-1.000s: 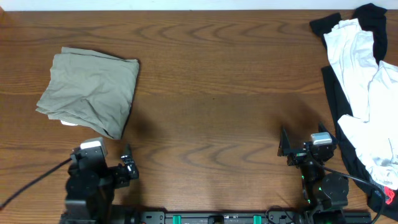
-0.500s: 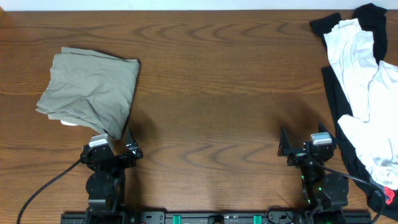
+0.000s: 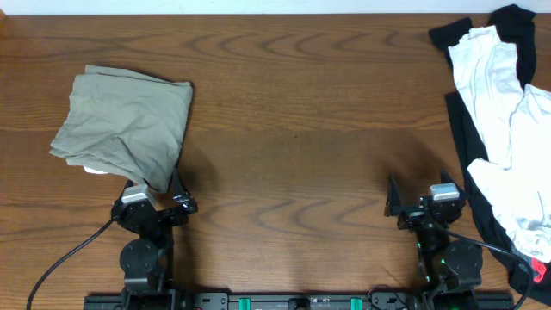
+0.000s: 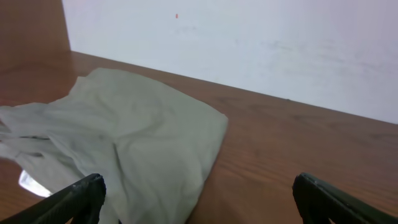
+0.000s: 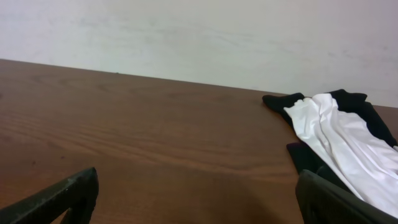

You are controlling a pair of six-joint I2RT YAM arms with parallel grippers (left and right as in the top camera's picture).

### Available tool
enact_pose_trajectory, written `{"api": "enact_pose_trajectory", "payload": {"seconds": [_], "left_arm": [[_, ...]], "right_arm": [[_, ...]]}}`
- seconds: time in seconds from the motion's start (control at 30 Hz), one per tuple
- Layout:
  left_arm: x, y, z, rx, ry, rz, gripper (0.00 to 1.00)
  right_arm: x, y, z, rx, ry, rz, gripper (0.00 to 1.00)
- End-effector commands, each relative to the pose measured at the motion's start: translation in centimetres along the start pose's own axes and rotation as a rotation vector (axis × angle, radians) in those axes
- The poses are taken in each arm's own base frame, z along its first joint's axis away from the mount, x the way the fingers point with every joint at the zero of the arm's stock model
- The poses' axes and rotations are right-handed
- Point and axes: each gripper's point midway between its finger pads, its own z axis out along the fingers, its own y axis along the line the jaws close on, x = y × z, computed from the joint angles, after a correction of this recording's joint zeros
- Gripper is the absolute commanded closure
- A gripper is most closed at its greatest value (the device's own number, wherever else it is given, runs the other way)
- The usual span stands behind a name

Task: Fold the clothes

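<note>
The khaki garment (image 3: pixel 125 125) lies in a loose, already doubled-over bundle at the upper left of the desk (image 3: pixel 301 129). The white and black clothes (image 3: pixel 504 112) are heaped along the right edge. The left end effector (image 4: pixel 199 194) sits just below the khaki bundle's near corner, spread wide and holding nothing. The right end effector (image 5: pixel 196 190) is equally wide and empty, near the heap. The cloth looks thin, light and limp, so it would probably sag and slide. I'd pinch a corner or hem.
</note>
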Motion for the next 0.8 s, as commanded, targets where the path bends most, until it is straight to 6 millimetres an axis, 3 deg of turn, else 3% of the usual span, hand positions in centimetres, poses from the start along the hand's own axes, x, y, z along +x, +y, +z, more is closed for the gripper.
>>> {"api": "enact_pose_trajectory", "payload": {"seconds": [0.0, 0.13, 0.77], "left_arm": [[1.9, 0.0, 0.2, 0.011, 0.044, 0.019, 0.02], [2.2, -1.3, 0.1, 0.094, 0.06, 0.094, 0.02], [2.3, -1.3, 0.1, 0.092, 0.062, 0.092, 0.02]], "right_arm": [[0.0, -0.3, 0.0, 0.01, -0.002, -0.008, 0.01], [0.0, -0.3, 0.0, 0.01, -0.002, -0.008, 0.01], [0.0, -0.3, 0.0, 0.01, -0.002, -0.008, 0.01]]}}
